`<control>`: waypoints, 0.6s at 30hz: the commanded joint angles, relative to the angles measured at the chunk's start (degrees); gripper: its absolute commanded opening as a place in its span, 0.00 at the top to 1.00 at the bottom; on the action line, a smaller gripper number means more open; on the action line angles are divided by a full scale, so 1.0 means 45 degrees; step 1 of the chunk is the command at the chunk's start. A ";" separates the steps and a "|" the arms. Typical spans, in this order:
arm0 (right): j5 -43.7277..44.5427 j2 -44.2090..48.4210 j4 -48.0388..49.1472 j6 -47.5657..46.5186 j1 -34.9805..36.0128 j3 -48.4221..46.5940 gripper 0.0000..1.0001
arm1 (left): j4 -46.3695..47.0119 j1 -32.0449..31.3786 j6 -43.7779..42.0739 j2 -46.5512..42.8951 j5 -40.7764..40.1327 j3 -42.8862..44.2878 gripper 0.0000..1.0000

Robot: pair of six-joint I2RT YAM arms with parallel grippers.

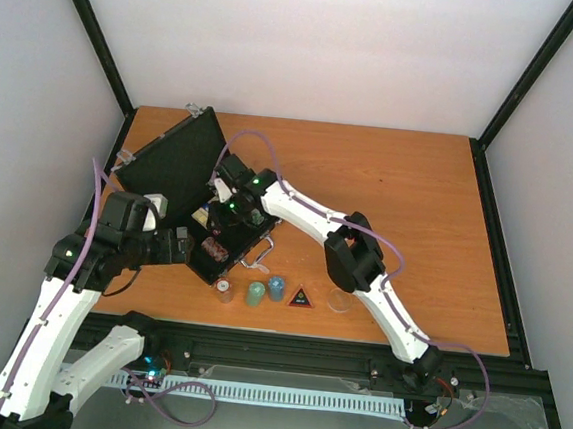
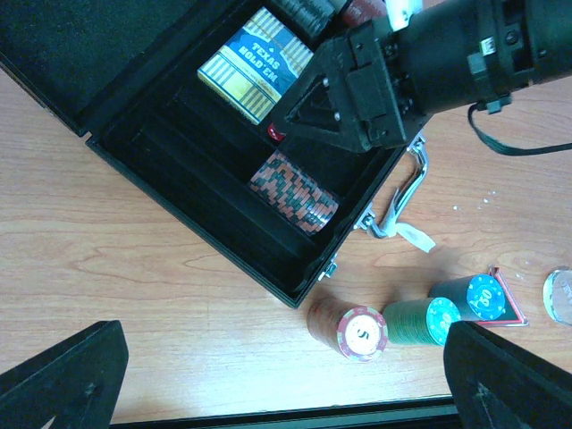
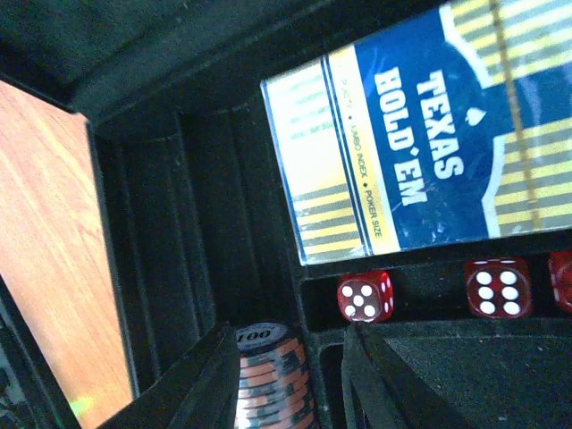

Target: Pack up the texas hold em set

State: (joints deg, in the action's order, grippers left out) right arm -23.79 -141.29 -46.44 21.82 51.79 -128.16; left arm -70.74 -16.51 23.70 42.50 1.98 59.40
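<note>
The black case [image 1: 176, 160] lies open at the left, lid tilted back. Its tray [image 2: 206, 241] holds a blue-and-yellow card deck [image 2: 255, 64], red dice [image 3: 365, 297] and a black-and-orange chip stack [image 2: 293, 188] lying on its side. My right gripper [image 3: 290, 331] is down in the tray, open, near that stack [image 3: 268, 375]; neither finger is against it. My left gripper [image 2: 286, 393] hovers open over bare wood in front of the case. Red [image 2: 353, 329], green [image 2: 420, 320] and blue [image 2: 474, 297] chip stacks, a black triangle [image 1: 301, 297] and a clear disc [image 1: 338, 299] stand near the front edge.
The silver handle [image 2: 402, 201] sticks out of the case's front wall toward the loose stacks. A black rail [image 1: 284, 353] runs along the table's near edge. Bare wood [image 1: 418, 206] stretches right of the case.
</note>
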 commanded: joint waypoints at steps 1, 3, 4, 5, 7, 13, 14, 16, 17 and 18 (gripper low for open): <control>-0.0676 -0.0593 0.0197 -0.0172 0.0091 -0.0283 0.65 | 0.0211 -0.0058 -0.0169 0.0045 -0.0009 0.0072 0.00; -0.0854 -0.0711 0.0224 -0.0176 0.0093 -0.0282 0.65 | 0.0213 -0.0069 -0.0119 0.0065 -0.0017 0.0080 0.00; -0.0913 -0.0759 0.0239 -0.0176 0.0093 -0.0272 0.65 | 0.0224 -0.0062 -0.0112 0.0064 -0.0018 0.0067 0.00; -0.0940 -0.0814 0.0260 -0.0188 0.0093 -0.0271 0.65 | 0.0248 -0.0061 -0.0111 0.0050 -0.0023 0.0048 0.00; -0.0907 -0.0878 0.0260 -0.0193 0.0088 -0.0275 0.65 | 0.0252 -0.0061 -0.0077 0.0062 -0.0039 0.0016 0.00; 0.0003 -0.0830 0.0089 -0.0177 0.0088 -0.0232 0.66 | 0.0208 -0.0060 0.0005 -0.0017 -0.0107 0.0001 0.00; 0.0105 -0.0801 0.0053 -0.0186 0.0082 -0.0234 0.66 | 0.0212 -0.0061 0.0023 -0.0024 -0.0098 -0.0016 0.00; 0.0149 -0.0700 -0.0067 -0.0236 0.0083 -0.0251 0.66 | 0.0209 -0.0061 0.0042 -0.0044 -0.0123 -0.0030 0.00; 0.0192 -0.0573 -0.0188 -0.0274 0.0091 -0.0253 0.66 | 0.0212 -0.0061 0.0045 -0.0036 -0.0136 -0.0020 0.00; 0.0319 -0.0398 -0.0350 -0.0323 0.0093 -0.0241 0.66 | 0.0210 -0.0061 0.0052 -0.0034 -0.0155 -0.0009 0.00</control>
State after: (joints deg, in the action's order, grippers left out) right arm -24.38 -144.40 -46.17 21.67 51.79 -128.18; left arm -70.74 -16.51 23.75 42.63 1.72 59.27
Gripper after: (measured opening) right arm 0.338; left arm 0.998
